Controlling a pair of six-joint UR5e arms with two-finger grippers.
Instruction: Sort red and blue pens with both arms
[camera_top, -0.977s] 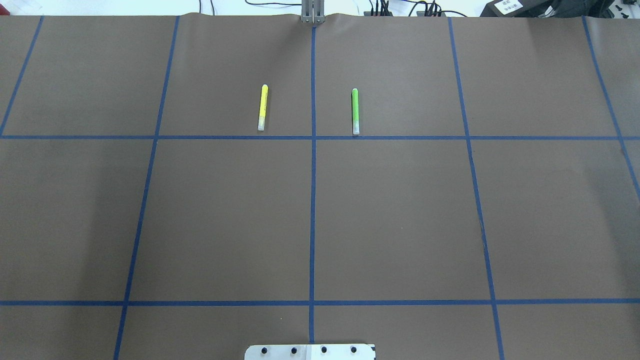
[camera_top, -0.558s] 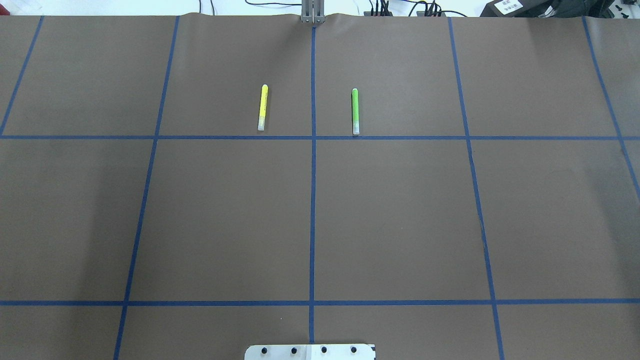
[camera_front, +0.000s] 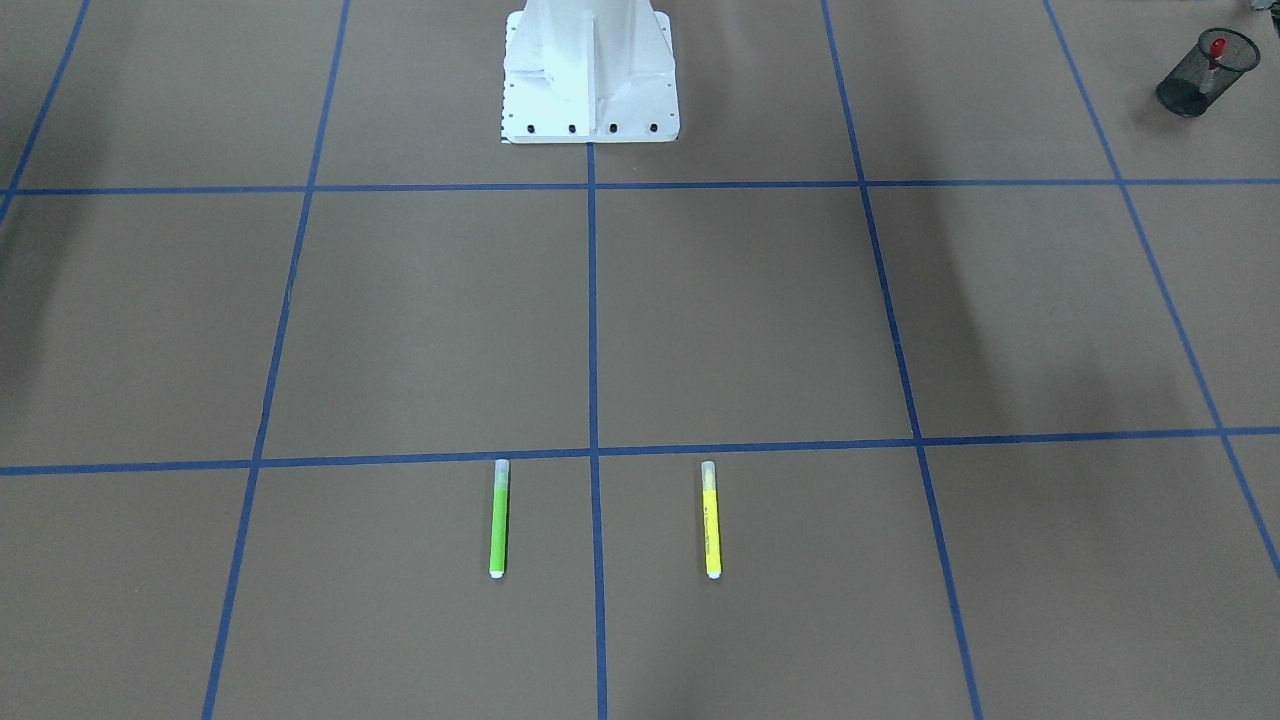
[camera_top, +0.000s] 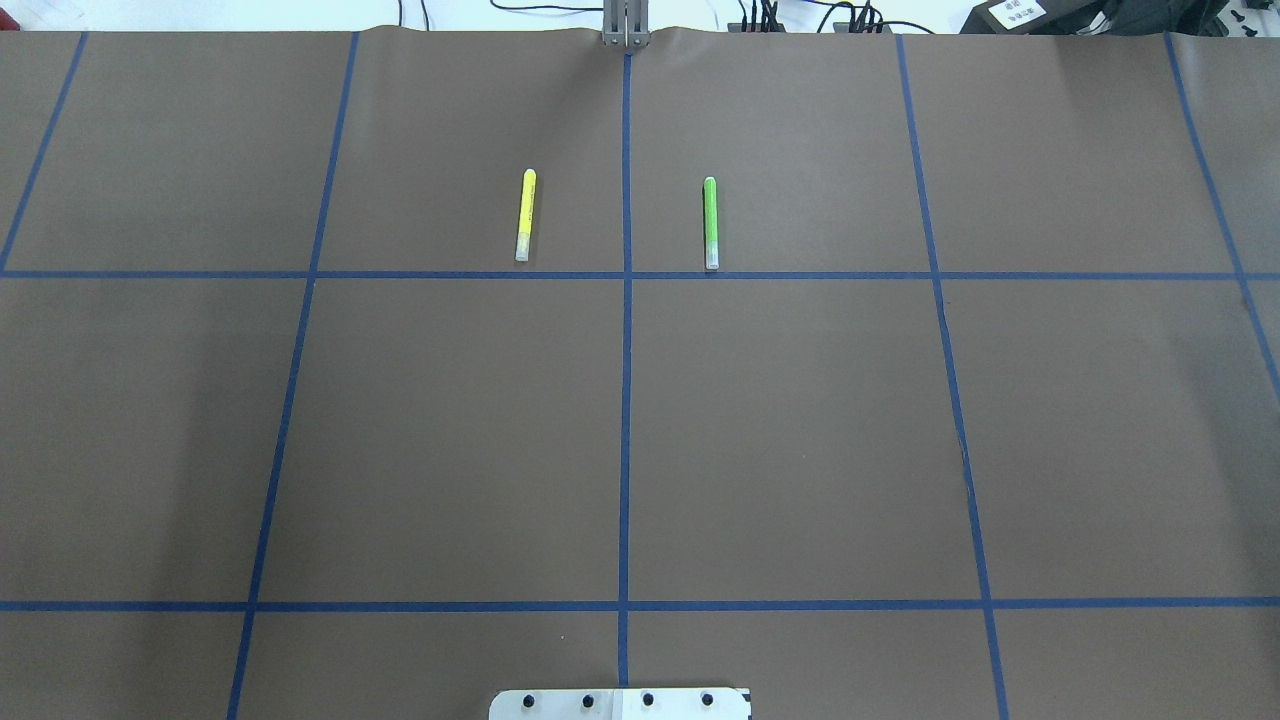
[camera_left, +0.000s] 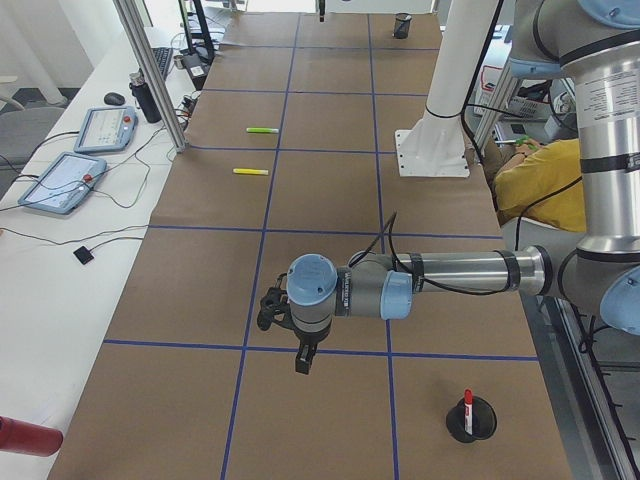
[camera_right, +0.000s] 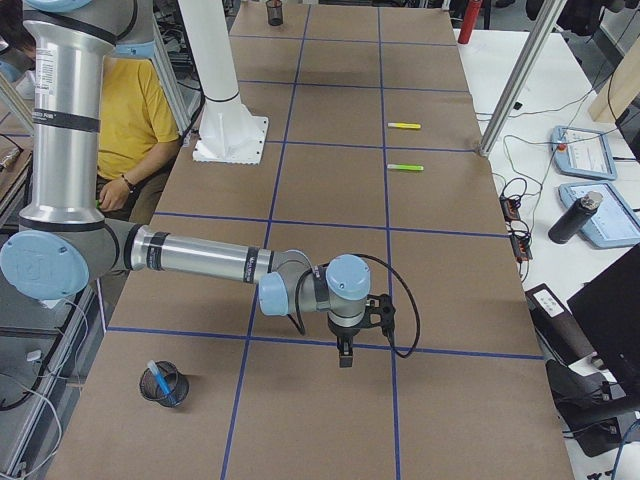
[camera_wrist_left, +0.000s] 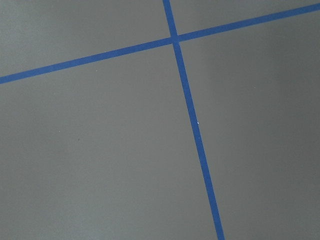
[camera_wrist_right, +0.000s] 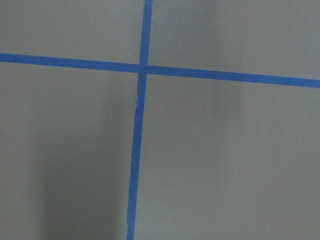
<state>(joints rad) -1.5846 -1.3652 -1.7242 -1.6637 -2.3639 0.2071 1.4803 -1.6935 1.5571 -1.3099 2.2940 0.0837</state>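
Observation:
The red pen (camera_left: 467, 404) stands cap-up in a black mesh cup (camera_left: 483, 424) near the table's end on my left; it also shows as the red pen (camera_front: 1217, 48) in the front-facing view. The blue pen (camera_right: 160, 378) leans in another mesh cup (camera_right: 150, 391) at the opposite end. My left gripper (camera_left: 302, 366) hangs over a blue tape line, apart from the red pen's cup. My right gripper (camera_right: 344, 360) hangs likewise, to the side of the blue pen's cup. I cannot tell whether either is open or shut. Both wrist views show only brown paper and tape.
A yellow marker (camera_top: 525, 215) and a green marker (camera_top: 710, 222) lie parallel on the far side of the table, either side of the centre tape line. The white robot base (camera_front: 590, 70) stands mid-table. A person in a yellow shirt (camera_right: 130, 110) sits behind the robot.

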